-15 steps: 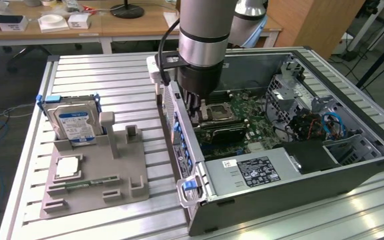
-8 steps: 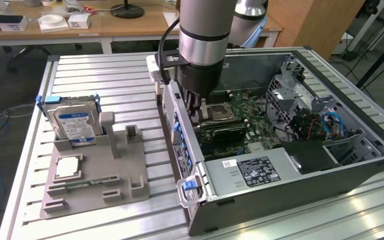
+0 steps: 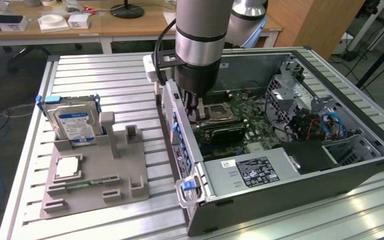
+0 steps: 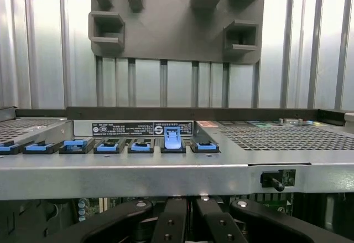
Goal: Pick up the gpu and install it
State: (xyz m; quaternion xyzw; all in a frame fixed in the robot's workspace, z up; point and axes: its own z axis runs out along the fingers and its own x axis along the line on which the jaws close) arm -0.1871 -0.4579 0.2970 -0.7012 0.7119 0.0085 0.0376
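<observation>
The gripper (image 3: pixel 195 107) is down inside the open computer case (image 3: pixel 352 150), over the motherboard (image 3: pixel 245 117). Its fingers look drawn close together, but I cannot tell what they hold. In the exterior view, the grey holder (image 3: pixel 92 195) at nine o'clock of the case carries no gpu, so it has probably gone into the case, though I cannot pick it out or judge it seated.

The arm pointed straight down (wrist vertical), with its gripper (image 3: pixel 197 111) lowered and the black fingers (image 4: pixel 168 223) drawn close together, nearly touching at the tips.
</observation>
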